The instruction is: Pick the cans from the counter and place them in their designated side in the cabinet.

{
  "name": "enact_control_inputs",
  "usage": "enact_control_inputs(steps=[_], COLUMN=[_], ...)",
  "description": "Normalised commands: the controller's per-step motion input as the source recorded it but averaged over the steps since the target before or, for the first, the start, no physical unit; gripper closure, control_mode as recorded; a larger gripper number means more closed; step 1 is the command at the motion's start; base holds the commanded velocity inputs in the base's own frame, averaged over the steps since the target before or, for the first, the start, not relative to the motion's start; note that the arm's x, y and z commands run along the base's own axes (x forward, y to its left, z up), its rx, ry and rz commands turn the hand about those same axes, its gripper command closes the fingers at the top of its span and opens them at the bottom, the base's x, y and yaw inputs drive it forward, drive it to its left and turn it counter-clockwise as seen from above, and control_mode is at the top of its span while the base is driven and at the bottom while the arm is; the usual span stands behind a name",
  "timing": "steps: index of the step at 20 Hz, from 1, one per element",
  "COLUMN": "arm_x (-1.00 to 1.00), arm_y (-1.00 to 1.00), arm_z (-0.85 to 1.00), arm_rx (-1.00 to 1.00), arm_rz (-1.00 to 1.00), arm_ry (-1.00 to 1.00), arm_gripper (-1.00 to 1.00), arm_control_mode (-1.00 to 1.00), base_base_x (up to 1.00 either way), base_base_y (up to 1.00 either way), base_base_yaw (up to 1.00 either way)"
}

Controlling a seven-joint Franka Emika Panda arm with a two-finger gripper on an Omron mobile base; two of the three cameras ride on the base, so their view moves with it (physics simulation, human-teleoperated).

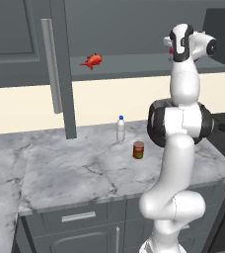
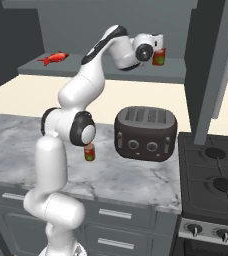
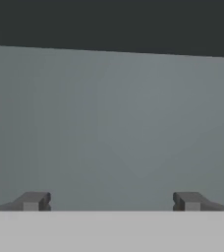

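The cabinet (image 2: 106, 70) shelf carries one can (image 2: 159, 57) at its right end, just beside the pincer (image 3: 111, 202), which gapes wide and empty. The other can (image 1: 138, 149) stands upright on the tabletop (image 1: 75, 173), far below the pincer.

Veined marble counter (image 1: 85, 173) looks smooth, cabinet (image 2: 111, 70) shelf matt grey, bar handle (image 1: 50, 69) brushed metal.

Two cans — one on the counter (image 1: 138, 149), one shelved (image 2: 159, 56) — one bottle (image 1: 120, 129), one toaster (image 2: 145, 133).
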Motion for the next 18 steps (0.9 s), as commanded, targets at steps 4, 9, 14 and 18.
enact_control_inputs(steps=[4, 9, 14, 18], arm_x=[-0.15, -0.31, -0.47, -0.58], arm_y=[-0.02, 0.00, 0.16, 0.27], arm_z=[0.53, 0.46, 0.26, 0.10], arm_rx=[0.00, 0.00, -0.01, -0.05], arm_rz=[0.07, 0.08, 0.09, 0.10], arm_ry=[-0.09, -0.01, 0.03, 0.01], arm_gripper=[-1.00, -1.00, -1.00, -1.00], arm_control_mode=[-1.00, -1.00, -1.00, -1.00], base_base_x=[0.00, 0.00, 0.00, 0.00], base_base_y=[0.00, 0.00, 0.00, 0.00], base_base_yaw=[0.00, 0.00, 0.00, 0.00])
